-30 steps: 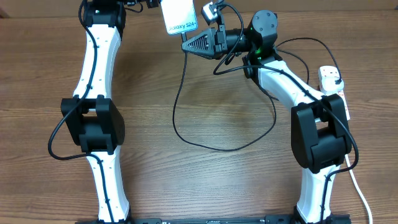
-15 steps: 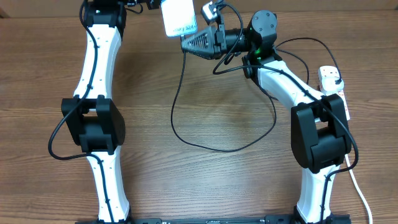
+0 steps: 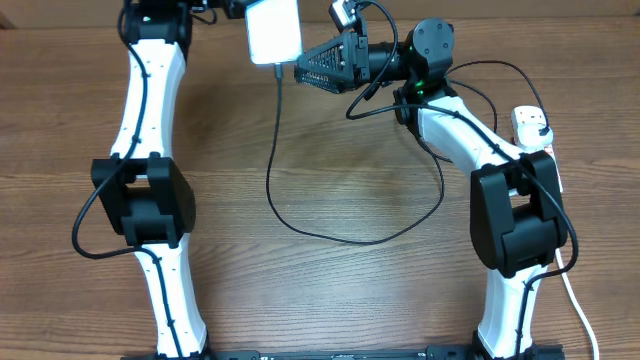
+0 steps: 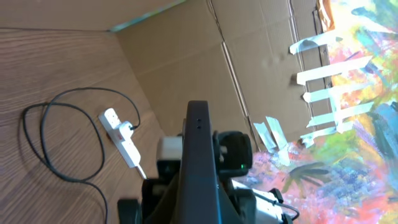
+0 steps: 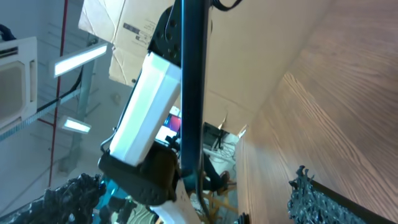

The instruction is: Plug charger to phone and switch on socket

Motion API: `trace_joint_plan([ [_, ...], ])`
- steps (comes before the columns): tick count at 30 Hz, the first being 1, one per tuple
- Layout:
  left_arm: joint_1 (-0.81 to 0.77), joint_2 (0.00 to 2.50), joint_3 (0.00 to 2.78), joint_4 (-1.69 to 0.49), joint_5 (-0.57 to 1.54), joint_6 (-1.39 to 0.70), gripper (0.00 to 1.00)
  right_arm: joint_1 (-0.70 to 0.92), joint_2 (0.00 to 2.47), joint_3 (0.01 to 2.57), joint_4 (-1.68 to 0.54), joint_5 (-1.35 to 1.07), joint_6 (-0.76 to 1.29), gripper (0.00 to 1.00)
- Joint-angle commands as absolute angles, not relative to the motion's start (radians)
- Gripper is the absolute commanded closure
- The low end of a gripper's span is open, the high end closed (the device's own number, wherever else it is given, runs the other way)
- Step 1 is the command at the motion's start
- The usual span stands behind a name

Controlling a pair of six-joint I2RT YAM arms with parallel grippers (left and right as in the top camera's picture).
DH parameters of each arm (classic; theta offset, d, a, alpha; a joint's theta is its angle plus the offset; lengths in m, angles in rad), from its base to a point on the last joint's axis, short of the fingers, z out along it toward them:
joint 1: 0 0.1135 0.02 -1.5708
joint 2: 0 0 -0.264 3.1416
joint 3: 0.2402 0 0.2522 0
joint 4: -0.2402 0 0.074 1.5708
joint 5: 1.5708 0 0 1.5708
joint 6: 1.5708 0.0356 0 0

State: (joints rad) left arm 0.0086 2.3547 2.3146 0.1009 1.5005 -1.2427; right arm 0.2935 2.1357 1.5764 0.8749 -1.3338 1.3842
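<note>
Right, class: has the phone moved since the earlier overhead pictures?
Yes. The phone has shifted left, farther from the socket lying on the right.

- Overhead: you look straight down on the table [image 3: 330, 290] from high above.
- Left wrist: you sight closely along the phone [image 4: 198, 162] edge, across the table; the socket [image 4: 121, 142] at left-centre also shows at overhead's right edge.
- Right wrist: you face upward, tabletop at right.

Near table [image 3: 340, 300] open; charger [image 3: 269, 180] loop spans centre; socket [image 3: 531, 125] far right
</note>
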Motion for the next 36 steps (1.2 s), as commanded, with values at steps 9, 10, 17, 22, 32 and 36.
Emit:
trace_joint_plan([
  [9,0.018,2.341,2.321,0.099,1.56,-1.226,0.96,0.151,2.129,1.583,0.696,-1.496,1.29,0.0],
  [10,0.017,2.341,2.321,0.084,1.559,-1.199,0.96,0.144,2.129,1.583,0.659,-1.499,1.267,0.0],
  [17,0.007,2.341,2.32,-0.346,1.413,-0.87,0.96,0.124,2.129,1.583,0.364,-1.498,1.036,0.0],
  [22,-0.014,2.341,2.32,-0.736,1.222,-0.561,0.96,0.123,2.129,1.583,0.15,-1.486,0.842,0.0],
  [32,-0.125,2.352,2.319,-1.056,0.881,-0.358,0.96,0.122,2.129,1.583,0.065,-1.464,0.753,0.0],
  [36,-0.175,2.373,2.318,-1.065,0.826,-0.355,0.96,0.122,2.129,1.583,0.065,-1.464,0.75,0.0],
])
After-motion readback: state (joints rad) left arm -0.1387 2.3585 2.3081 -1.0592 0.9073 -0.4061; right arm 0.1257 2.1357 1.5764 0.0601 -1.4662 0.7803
